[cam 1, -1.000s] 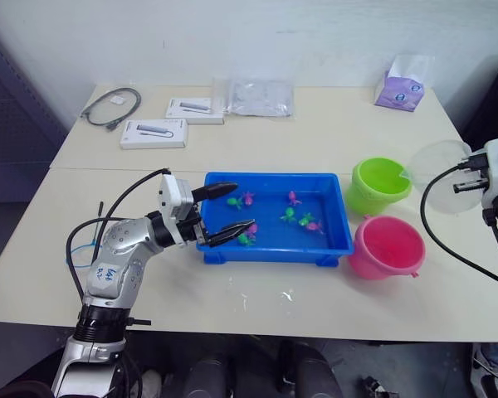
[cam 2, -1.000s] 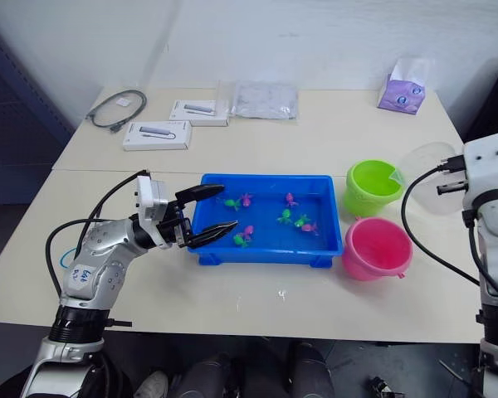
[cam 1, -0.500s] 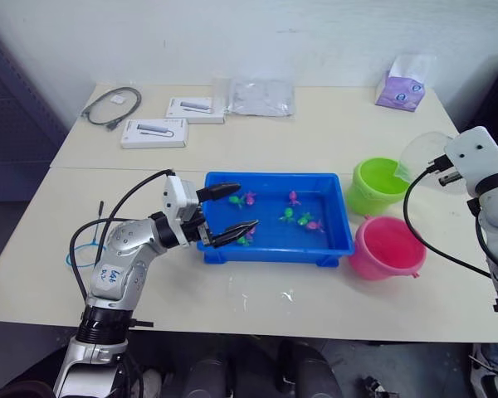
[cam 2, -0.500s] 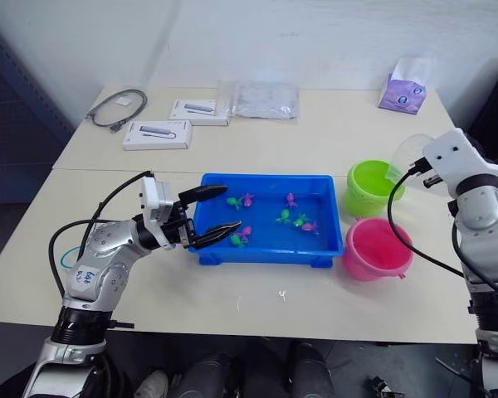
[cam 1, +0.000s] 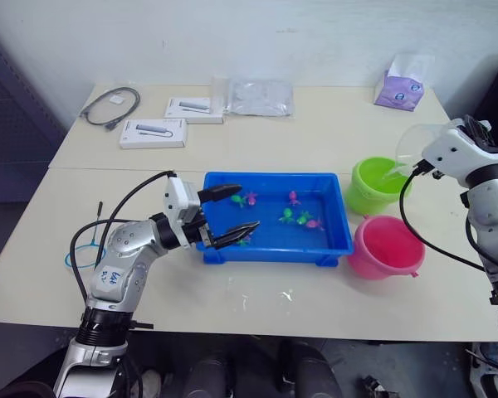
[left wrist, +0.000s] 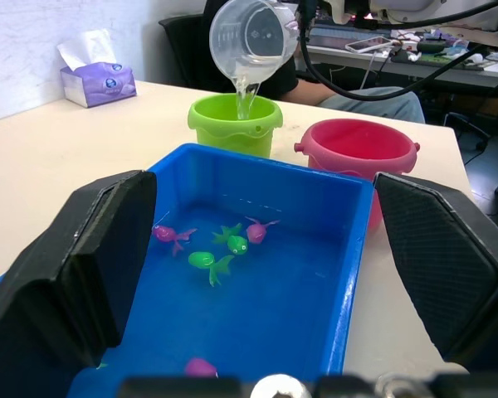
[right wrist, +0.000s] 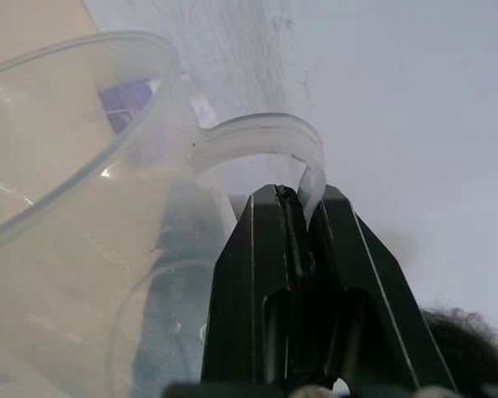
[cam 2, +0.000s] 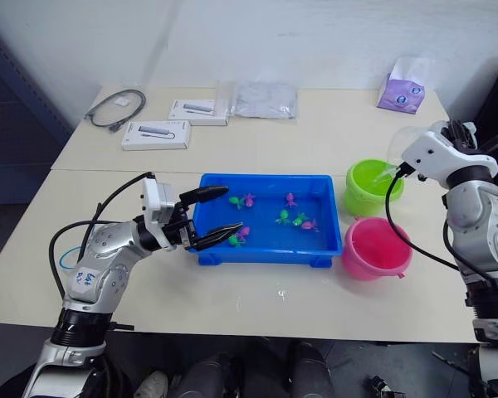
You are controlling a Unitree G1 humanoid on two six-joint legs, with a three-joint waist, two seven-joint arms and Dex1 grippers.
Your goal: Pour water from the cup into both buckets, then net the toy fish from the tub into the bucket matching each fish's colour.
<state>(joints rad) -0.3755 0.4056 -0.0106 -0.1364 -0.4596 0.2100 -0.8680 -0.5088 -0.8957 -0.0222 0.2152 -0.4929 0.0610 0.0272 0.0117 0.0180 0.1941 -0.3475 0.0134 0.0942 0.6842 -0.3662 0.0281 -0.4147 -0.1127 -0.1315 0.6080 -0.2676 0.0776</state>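
The right pincer (right wrist: 303,217) is clamped on the handle of the cup (left wrist: 253,40), its two black fingers pressed together around the clear loop, and it holds the cup tipped with the spout down over the green bucket (cam 1: 375,184). A thin stream of water (left wrist: 246,98) falls from the spout into that bucket, which sits directly under the pincer's load. The pink bucket (cam 1: 387,246) stands just beside the green one, on the side nearer the robot, touching or nearly touching it; I cannot tell which. The left pincer (cam 1: 231,211) is spread wide, gripping nothing, hovering over the near left end of the tub (cam 1: 333,245), one finger above the rim and the other reaching in over the blue floor. Ahead of those open fingers, inside the tub, lie the toy fish (left wrist: 224,247): a few pink and a few green, grouped loosely toward the middle, with two more pink and two more green fish (left wrist: 201,367) close by the pincer. The net (cam 1: 80,251) lies flat on the table (cam 1: 315,133) behind the left arm, its blue hoop well apart from the tub. Far across the table from both pincers sit a coiled grey cable (cam 1: 114,104), two white boxes (cam 1: 153,133), a clear plastic bag (cam 1: 260,97) and a purple tissue pack (cam 1: 400,85).
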